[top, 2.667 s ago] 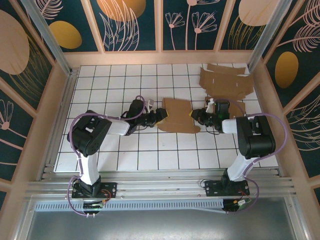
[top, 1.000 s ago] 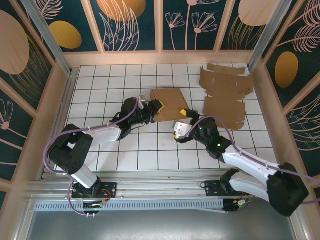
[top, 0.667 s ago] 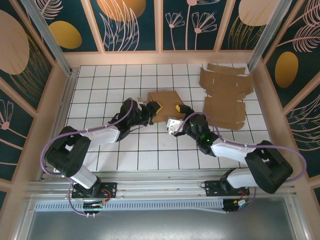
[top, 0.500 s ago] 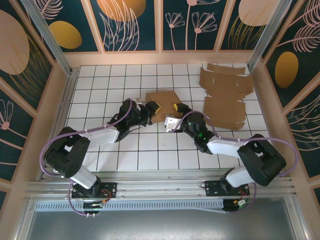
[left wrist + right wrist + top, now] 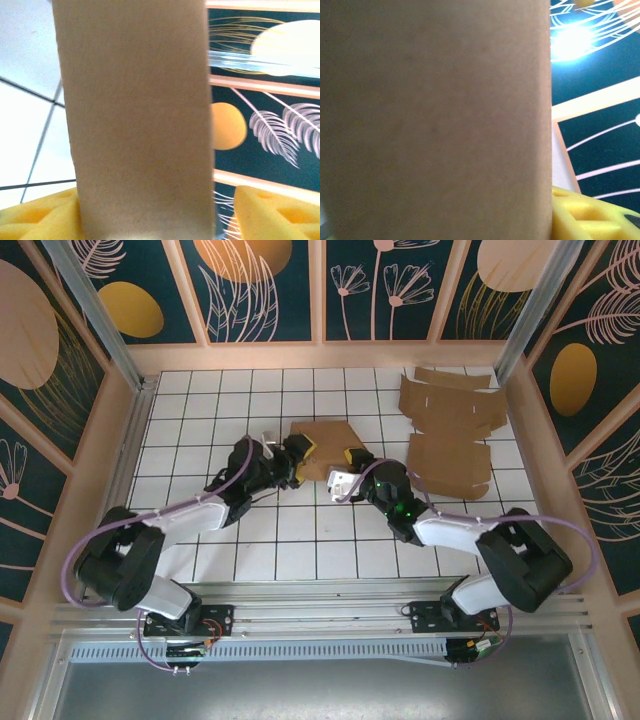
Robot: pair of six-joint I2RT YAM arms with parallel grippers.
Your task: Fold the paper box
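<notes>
The paper box is a brown, partly folded cardboard piece near the table's middle, held up between both arms. My left gripper is at its left edge. In the left wrist view a cardboard panel stands between the yellow fingers. It touches the left one, with a gap to the right one, so the gripper is open. My right gripper is at the box's right edge. In the right wrist view the cardboard lies against the one yellow finger that shows; the other is hidden.
Several flat cardboard blanks lie at the back right of the white gridded table. Patterned walls and metal posts enclose the table on the left, back and right.
The right gripper moved left to the box's right edge and its jaws opened wider. The left jaws stayed about as wide open. The box shifted slightly back and left.
</notes>
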